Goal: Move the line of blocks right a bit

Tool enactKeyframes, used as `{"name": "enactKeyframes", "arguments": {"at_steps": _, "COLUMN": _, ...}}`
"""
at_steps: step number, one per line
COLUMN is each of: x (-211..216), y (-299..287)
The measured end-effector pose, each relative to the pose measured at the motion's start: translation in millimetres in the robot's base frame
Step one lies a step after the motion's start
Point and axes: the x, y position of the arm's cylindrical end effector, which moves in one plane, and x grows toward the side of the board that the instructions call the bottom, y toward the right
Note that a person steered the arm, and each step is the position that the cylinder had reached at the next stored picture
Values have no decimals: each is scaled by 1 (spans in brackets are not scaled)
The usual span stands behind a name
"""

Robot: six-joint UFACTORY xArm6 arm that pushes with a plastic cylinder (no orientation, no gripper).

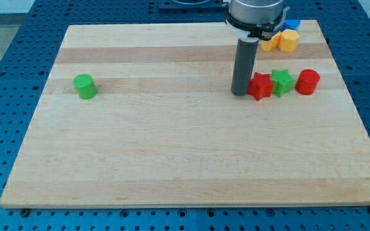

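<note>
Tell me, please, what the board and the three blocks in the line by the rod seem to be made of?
Board: looks like pale wood, matte, with visible grain and glued strips of differing tone.
Red star block, green star block and red cylinder: probably plastic, with uniform saturated colour and a slight sheen; possibly painted.
My tip sits just left of the red star block.

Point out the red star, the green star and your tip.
red star (259, 86), camera view, its top face.
green star (282, 81), camera view, its top face.
my tip (239, 94), camera view, rod's bottom end, against the red star's left side.
</note>
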Motion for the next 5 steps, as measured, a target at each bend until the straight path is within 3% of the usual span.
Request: {"name": "enactKeyframes", "arguments": {"at_steps": 5, "x": 12, "y": 20}}
